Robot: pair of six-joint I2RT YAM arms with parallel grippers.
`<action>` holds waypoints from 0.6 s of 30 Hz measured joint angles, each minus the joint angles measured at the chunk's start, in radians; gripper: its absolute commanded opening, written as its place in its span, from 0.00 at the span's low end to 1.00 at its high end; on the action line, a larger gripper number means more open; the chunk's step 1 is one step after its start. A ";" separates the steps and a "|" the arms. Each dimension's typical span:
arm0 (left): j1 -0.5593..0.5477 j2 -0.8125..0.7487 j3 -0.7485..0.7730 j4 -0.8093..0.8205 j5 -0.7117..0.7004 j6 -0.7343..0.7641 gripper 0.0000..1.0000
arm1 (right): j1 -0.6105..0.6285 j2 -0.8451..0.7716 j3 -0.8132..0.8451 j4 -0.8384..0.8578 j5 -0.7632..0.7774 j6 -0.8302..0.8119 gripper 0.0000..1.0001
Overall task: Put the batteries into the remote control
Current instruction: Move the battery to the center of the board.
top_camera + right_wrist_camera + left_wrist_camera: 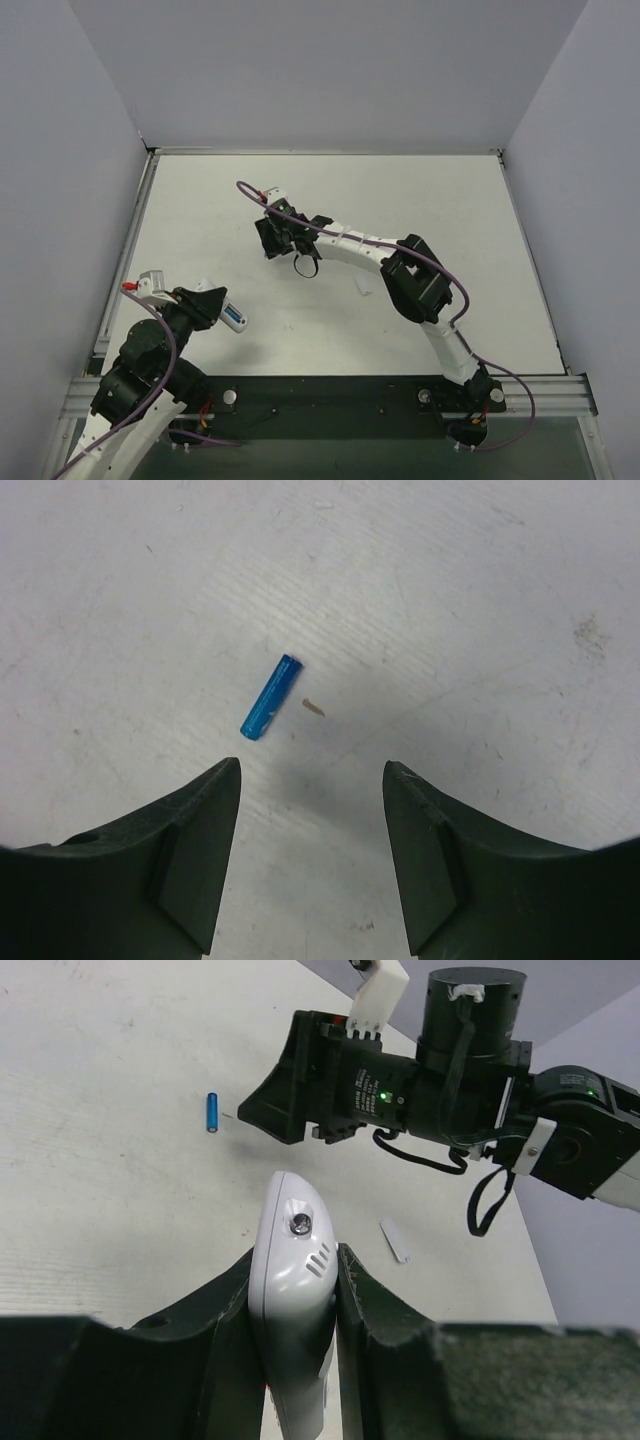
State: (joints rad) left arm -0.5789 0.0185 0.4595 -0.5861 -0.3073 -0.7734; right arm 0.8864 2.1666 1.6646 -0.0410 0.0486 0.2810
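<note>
**Remote control (293, 1305) gripped; one battery (271, 697) loose**

Remote control sits clamped between the jaws of the left claw (295, 1260), raised off the table (400, 190). A blue strip shows on its upper face from above. The battery lies flat on the table, a brown speck (313, 707) just beside it and a small white strip (395, 1241) farther off. The right claw (312, 770) hovers over the battery, jaws apart and empty, arm stretched across.

- Bright, even overhead light fell on the white tabletop (330, 200).
- Shadows were soft; a faint one lay under the right pincer (312, 770).
- Wrist views' near edges looked dark, slightly blurred.
</note>
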 measured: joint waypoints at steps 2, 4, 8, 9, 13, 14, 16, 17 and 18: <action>0.000 -0.006 0.003 -0.018 0.000 0.002 0.00 | 0.005 0.057 0.054 0.001 0.021 0.001 0.51; 0.000 -0.007 0.003 -0.032 0.001 0.002 0.00 | 0.012 0.101 0.098 0.000 0.035 0.003 0.49; 0.000 -0.008 0.003 -0.053 0.011 0.002 0.00 | 0.024 0.168 0.175 0.000 0.054 -0.001 0.47; 0.000 -0.008 0.003 -0.055 0.014 0.002 0.00 | 0.026 0.183 0.195 0.000 0.058 -0.004 0.45; 0.000 -0.009 0.003 -0.061 0.028 0.000 0.00 | 0.038 0.235 0.269 -0.009 0.077 -0.021 0.40; 0.000 -0.009 0.003 -0.063 0.030 0.000 0.00 | 0.040 0.244 0.276 -0.010 0.080 -0.021 0.39; 0.000 -0.009 0.003 -0.063 0.035 -0.001 0.00 | 0.045 0.255 0.285 -0.020 0.089 -0.021 0.39; 0.000 -0.009 0.003 -0.063 0.037 -0.001 0.00 | 0.047 0.261 0.285 -0.029 0.098 -0.021 0.38; 0.000 -0.009 0.003 -0.064 0.040 -0.001 0.00 | 0.051 0.265 0.285 -0.037 0.108 -0.023 0.37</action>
State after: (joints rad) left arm -0.5789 0.0093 0.4625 -0.6502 -0.2672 -0.7746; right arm 0.9379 2.4317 1.9495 -0.0776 0.1562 0.2584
